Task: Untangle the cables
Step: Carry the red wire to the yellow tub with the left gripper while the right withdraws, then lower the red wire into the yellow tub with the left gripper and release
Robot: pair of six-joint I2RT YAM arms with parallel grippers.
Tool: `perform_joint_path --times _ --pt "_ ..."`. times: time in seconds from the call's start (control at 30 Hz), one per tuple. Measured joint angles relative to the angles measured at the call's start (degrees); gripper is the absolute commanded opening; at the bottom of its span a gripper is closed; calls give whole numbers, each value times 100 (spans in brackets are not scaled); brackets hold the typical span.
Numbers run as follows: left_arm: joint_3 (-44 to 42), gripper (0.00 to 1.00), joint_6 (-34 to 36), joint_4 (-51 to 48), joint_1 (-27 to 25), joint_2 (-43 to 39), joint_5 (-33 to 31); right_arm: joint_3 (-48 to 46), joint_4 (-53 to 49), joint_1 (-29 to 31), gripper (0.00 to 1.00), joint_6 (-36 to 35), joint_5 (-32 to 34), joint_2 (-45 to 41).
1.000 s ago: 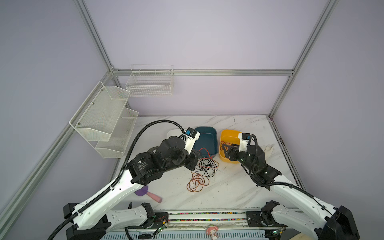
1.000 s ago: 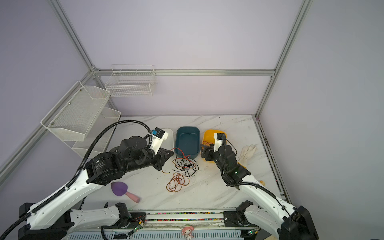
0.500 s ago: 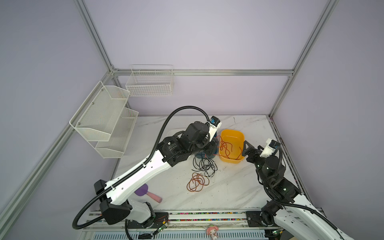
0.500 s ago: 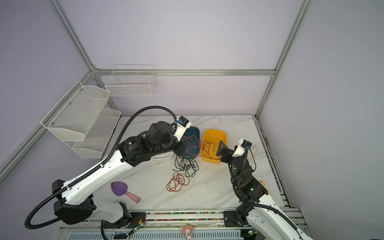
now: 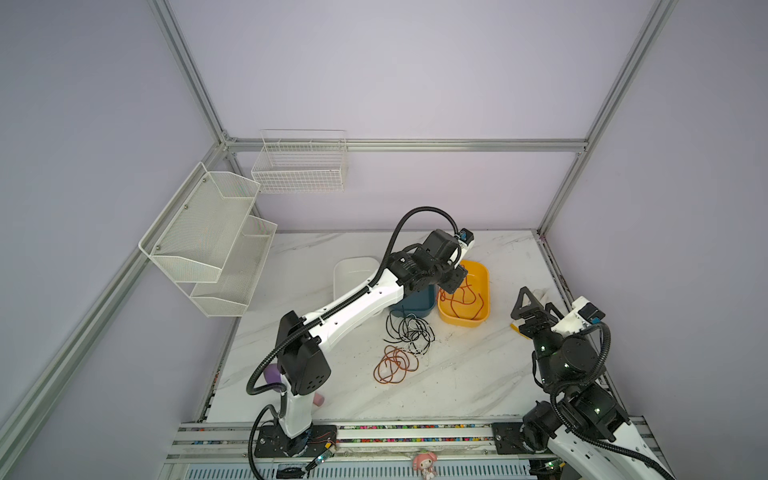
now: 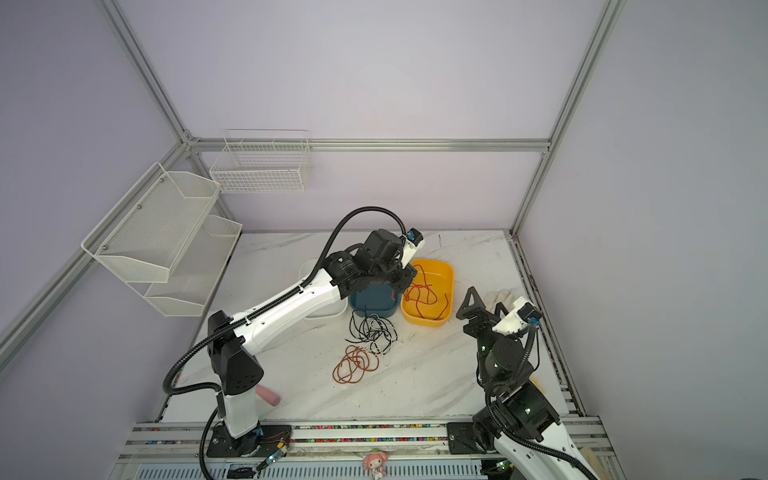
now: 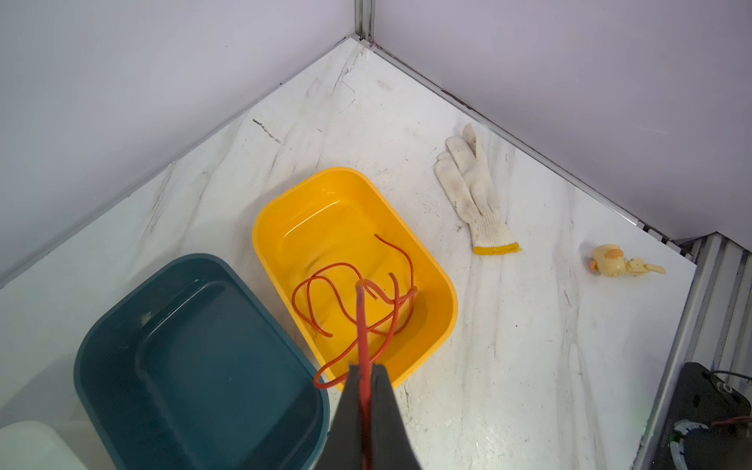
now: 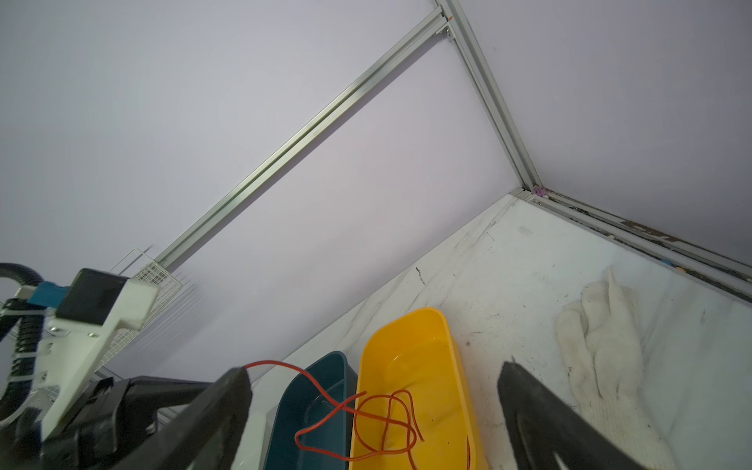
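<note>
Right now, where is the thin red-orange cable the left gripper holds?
The red-orange cable runs from the shut left gripper into the yellow plastic tub, right of the teal plastic tub in both top views.

Teal bin (image 5: 411,305) half hidden (left arm (image 5: 361,299)), basket (image 8: 162,276) blurred

White glove (image 7: 472,191), yellow duck toy (image 7: 607,261), wire basket (image 5: 300,174), mesh shelves (image 5: 203,232)

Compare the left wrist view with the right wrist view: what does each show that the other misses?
Left wrist only: the left pincer shut on the red cable, and a small yellow toy. Right wrist only: the open right pincer, the wire wall basket. Both: the red cable lying in the yellow bin, the teal bin, the white glove.
</note>
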Motion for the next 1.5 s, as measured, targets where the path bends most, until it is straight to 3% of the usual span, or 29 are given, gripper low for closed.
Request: perform_joint_path --times 0.3,0.67,1.0,1.4,1.5 --pt "1180 0 -22 72 216 1259 166 -11 -111 0 98 9 35 -24" --pt "1515 0 -542 120 332 2291 258 -11 -111 0 97 9 33 -20" --pt "1539 0 -1169 302 330 2634 363 -37 -107 0 98 7 -35 59" --pt "1539 0 -1427 358 267 2909 402 -74 -94 0 98 -13 -138 129" --pt "1539 5 -1429 365 245 2911 426 -85 -76 0 98 -15 -186 155"
